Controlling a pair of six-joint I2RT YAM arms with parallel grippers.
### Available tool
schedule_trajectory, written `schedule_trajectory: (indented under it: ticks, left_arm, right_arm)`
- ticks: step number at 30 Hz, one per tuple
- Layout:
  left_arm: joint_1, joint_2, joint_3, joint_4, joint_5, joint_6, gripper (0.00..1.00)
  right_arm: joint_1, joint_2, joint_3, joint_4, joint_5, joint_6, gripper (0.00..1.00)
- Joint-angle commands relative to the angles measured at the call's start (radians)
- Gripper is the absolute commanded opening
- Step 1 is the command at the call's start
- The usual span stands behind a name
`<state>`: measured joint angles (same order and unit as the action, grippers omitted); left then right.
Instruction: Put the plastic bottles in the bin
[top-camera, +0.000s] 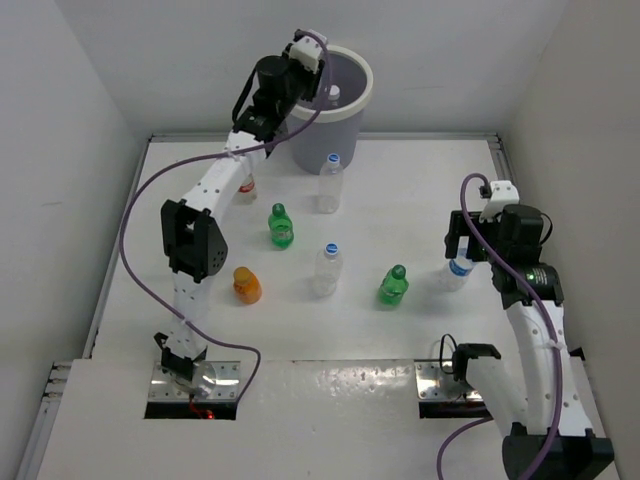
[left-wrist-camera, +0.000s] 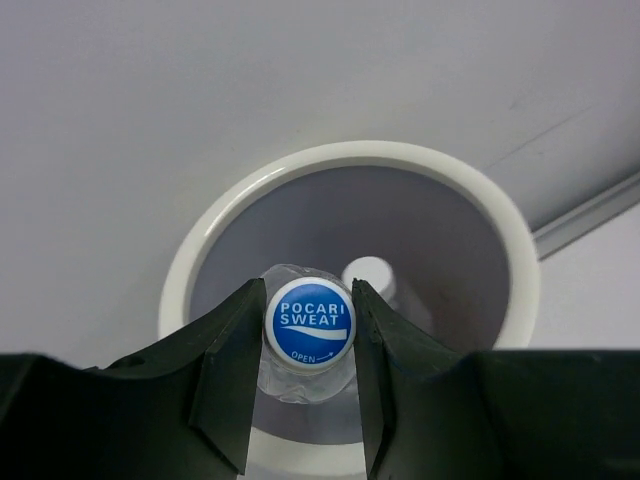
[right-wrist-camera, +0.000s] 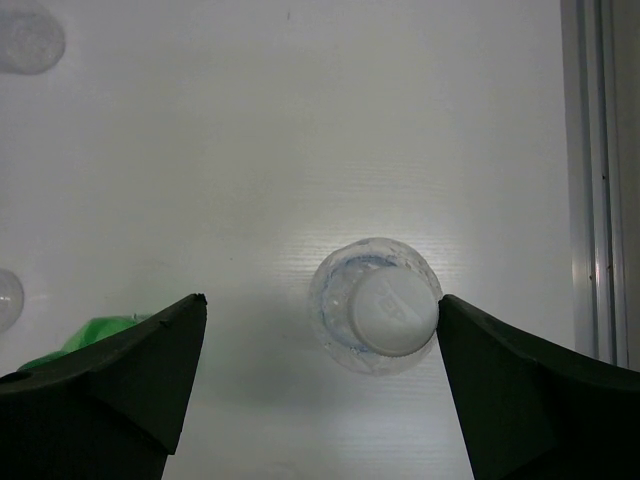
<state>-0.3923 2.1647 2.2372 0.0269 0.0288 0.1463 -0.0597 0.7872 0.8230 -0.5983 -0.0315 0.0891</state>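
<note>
Top cam: left gripper (top-camera: 312, 62) up over the bin (top-camera: 366, 88), its arm (top-camera: 215, 190) half-hiding a red-labelled bottle (top-camera: 247, 186) just near-left of it; right gripper (top-camera: 458, 248) well off to the bin's right. Left wrist: clamped on a blue Pocari Sweat-capped bottle (left-wrist-camera: 310, 325) above the bin's mouth, w/ a white-capped bottle (left-wrist-camera: 368, 275) inside. Right wrist: fingers (right-wrist-camera: 110, 390) wide apart round a clear bottle (right-wrist-camera: 378, 315); green bottle (right-wrist-camera: 95, 333) partly behind one finger.
</note>
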Motion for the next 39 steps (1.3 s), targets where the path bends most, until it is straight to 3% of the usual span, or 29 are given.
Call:
schedule_trajectory:
  ticks: [1, 2, 3, 8, 12, 16, 22, 26, 28, 29, 33, 39]
  left_arm:
    - [-0.014, 0.012, 0.058, 0.005, -0.199, 0.11, 0.26]
    - [-0.023, 0.012, 0.058, 0.005, -0.223, 0.11, 0.49]
    - [-0.023, 0.012, 0.058, -0.004, -0.237, 0.083, 0.82]
    - [0.0, -0.077, 0.042, -0.057, -0.15, -0.092, 0.96]
    - [0.012, -0.172, -0.04, -0.07, -0.109, -0.151, 0.96]
    - [0.001, -0.288, -0.14, -0.07, -0.089, -0.14, 0.96]
    - [0.029, -0.434, -0.299, -0.099, -0.07, -0.14, 0.96]
    - [0.058, -0.557, -0.468, -0.145, 0.009, -0.166, 0.95]
    - [0.067, -0.632, -0.575, -0.159, 0.061, -0.157, 0.94]
    - [0.081, -0.657, -0.608, -0.172, 0.112, -0.157, 0.93]
    - [0.121, -0.752, -0.715, -0.22, 0.242, -0.148, 0.93]
    - [0.156, -0.842, -0.807, -0.245, 0.436, -0.148, 0.93]
  right_arm:
    - [-0.006, -0.003, -0.018, 0.055, 0.013, 0.0, 0.95]
    - [-0.005, -0.002, -0.024, 0.061, 0.013, -0.002, 0.95]
    - [-0.006, -0.006, -0.036, 0.069, 0.013, 0.0, 0.95]
    - [-0.008, -0.028, -0.074, 0.116, 0.012, -0.003, 0.95]
    - [-0.009, -0.039, -0.131, 0.167, 0.008, -0.002, 0.92]
    - [-0.014, -0.048, -0.159, 0.215, 0.016, 0.004, 0.79]
    - [-0.026, -0.057, -0.196, 0.296, 0.028, -0.005, 0.51]
    - [-0.029, -0.066, -0.177, 0.331, 0.012, -0.017, 0.19]
    - [-0.028, -0.059, -0.157, 0.342, -0.02, -0.023, 0.12]
    - [-0.029, -0.055, -0.131, 0.342, -0.031, -0.022, 0.07]
    - [-0.026, -0.005, 0.014, 0.368, -0.099, 0.009, 0.02]
    - [0.026, 0.338, 0.518, 0.495, -0.195, 0.168, 0.01]
